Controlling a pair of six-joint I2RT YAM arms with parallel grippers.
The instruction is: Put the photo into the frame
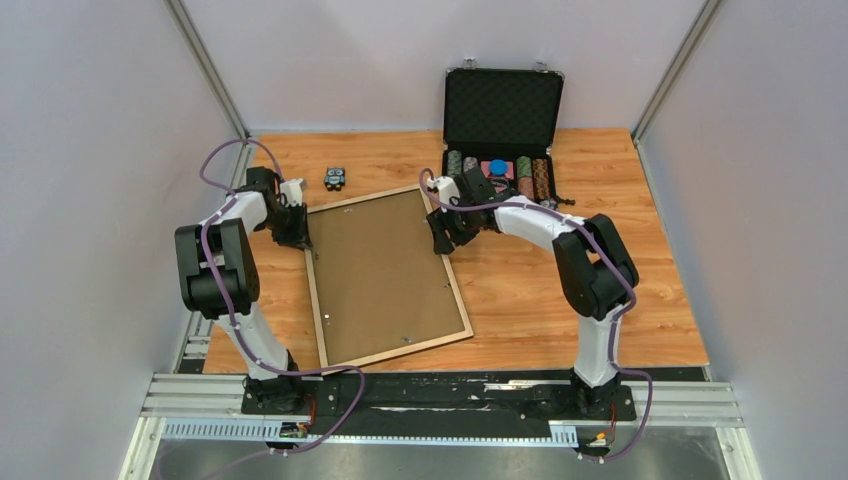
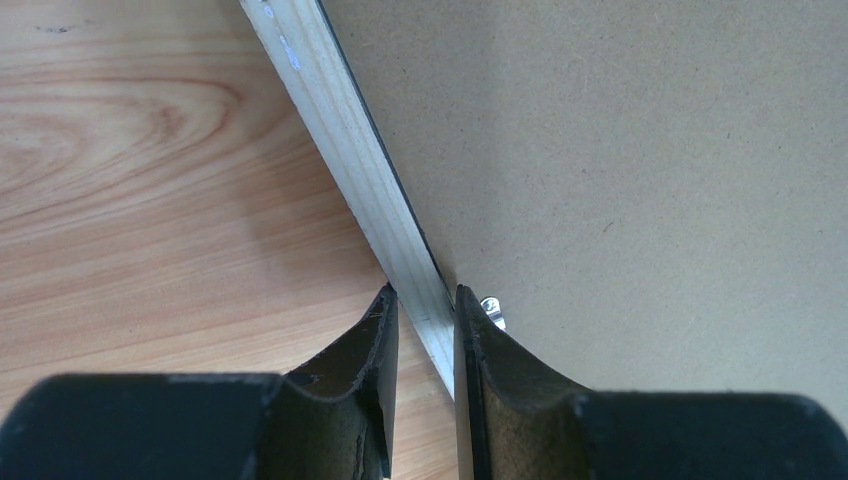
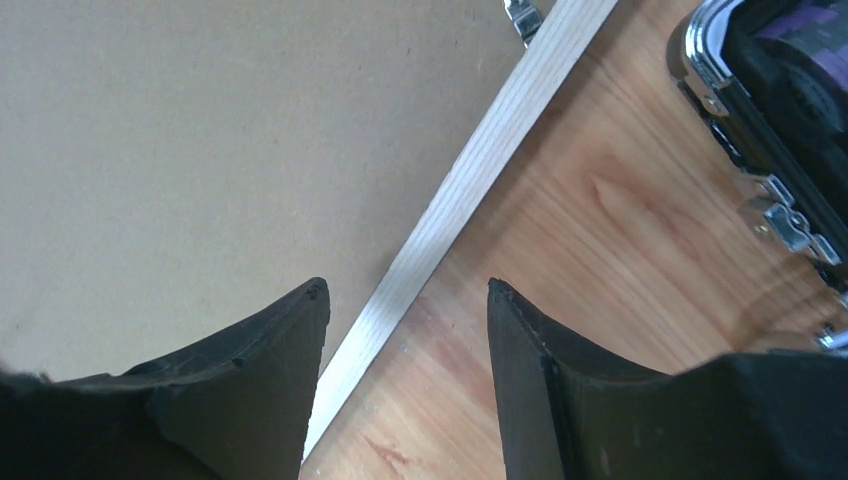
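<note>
The frame [image 1: 400, 350] lies flat in the middle of the table, light wood side up, with the brown backing panel [image 1: 385, 275] sitting inside it. My left gripper [image 1: 300, 232] is shut on the frame's left rail near the far corner. In the left wrist view, both fingers of the left gripper [image 2: 425, 300] press on the rail [image 2: 350, 140], next to a metal tab [image 2: 492, 310]. My right gripper [image 1: 443, 232] is open. In the right wrist view it [image 3: 405, 290] straddles the right rail [image 3: 470, 170] without touching it. The photo is hidden or out of view.
An open black chip case [image 1: 503, 120] with rows of chips stands at the back right, and its edge [image 3: 780, 120] is close to my right gripper. A small black and blue object [image 1: 335, 179] lies beyond the frame's far left corner. Walls enclose the table.
</note>
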